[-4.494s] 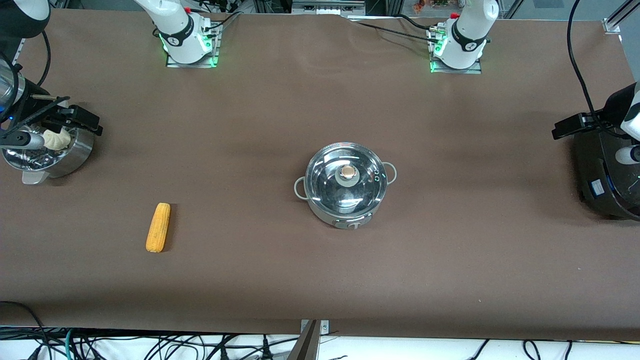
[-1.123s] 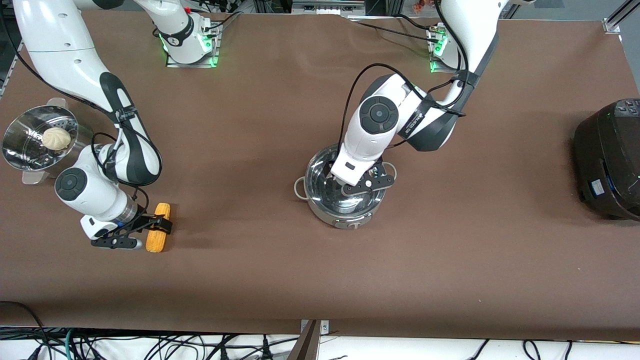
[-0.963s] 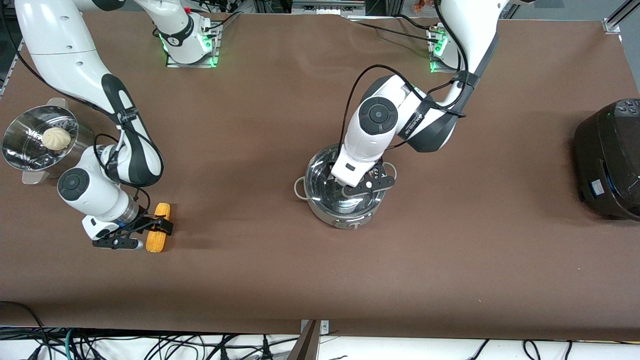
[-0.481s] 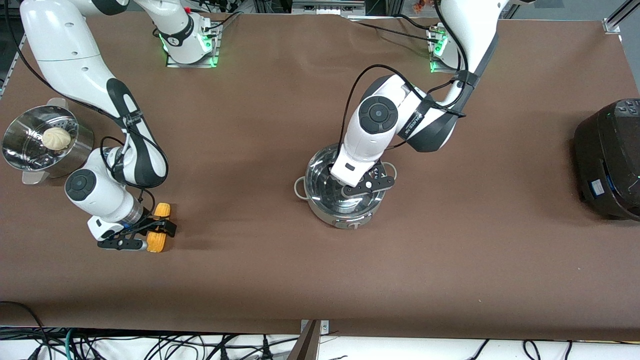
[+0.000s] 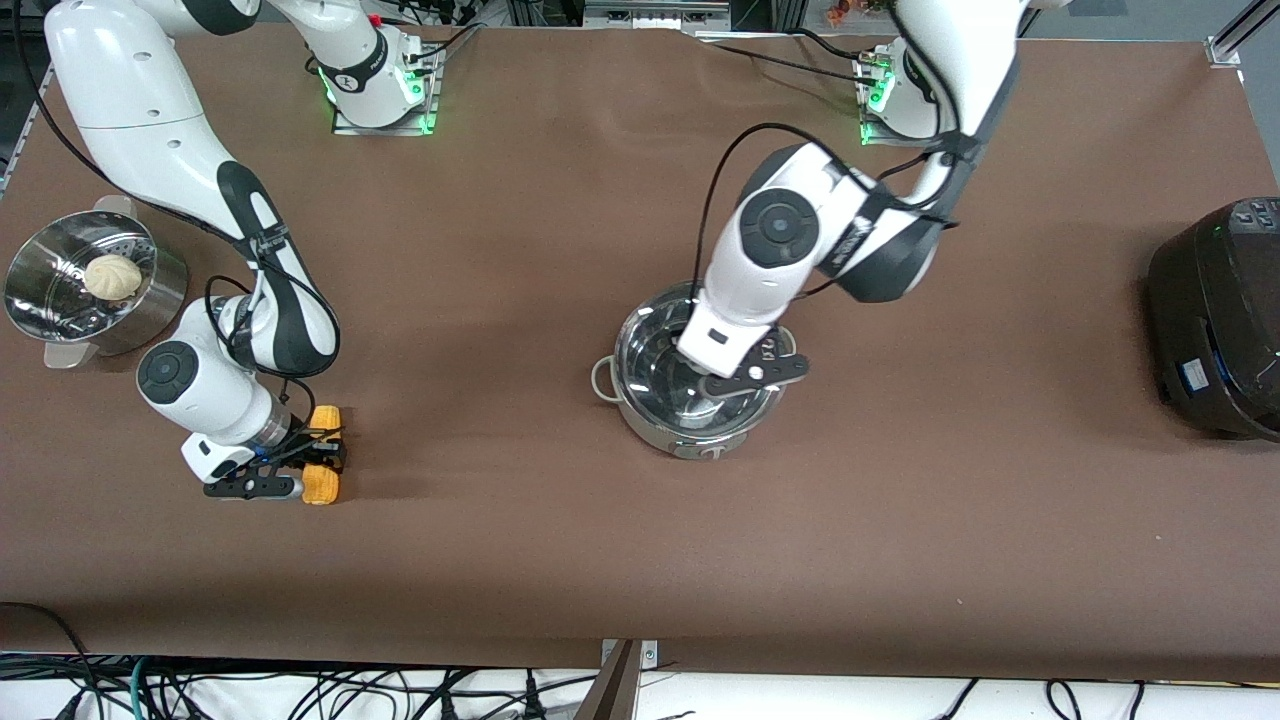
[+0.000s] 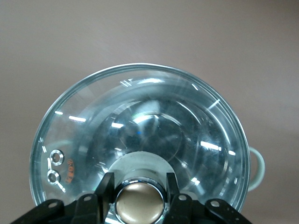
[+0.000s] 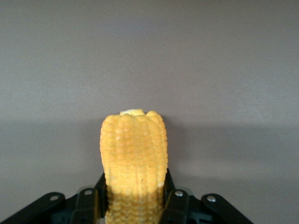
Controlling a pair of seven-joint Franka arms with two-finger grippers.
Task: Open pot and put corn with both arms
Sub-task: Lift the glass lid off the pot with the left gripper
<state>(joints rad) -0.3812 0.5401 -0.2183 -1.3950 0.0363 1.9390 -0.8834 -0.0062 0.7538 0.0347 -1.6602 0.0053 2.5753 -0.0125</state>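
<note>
The steel pot [image 5: 648,425] stands mid-table with its glass lid [image 5: 650,350] being lifted off it. My left gripper [image 5: 735,380] is down on the lid, and in the left wrist view its fingers [image 6: 107,182] press both sides of the tan knob [image 6: 140,205]. One of the pot's loop handles [image 6: 258,168] shows under the lid's rim [image 6: 140,70]. The yellow corn [image 5: 322,487] lies toward the right arm's end of the table. My right gripper [image 5: 318,455] is closing across it. In the right wrist view the corn [image 7: 134,144] sticks out from between the fingers [image 7: 100,184].
A perforated steel steamer bowl [image 5: 40,300] with a white bun [image 5: 108,277] stands at the right arm's end of the table. A large black cooker [image 5: 1220,320] stands at the left arm's end. Brown table surface lies between the corn and the pot.
My right gripper has slid onto the corn and is closing on it, and the corn has shifted slightly. My left hand has come down and in from the left arm's end to mid-table, and closed on the lid's knob.
</note>
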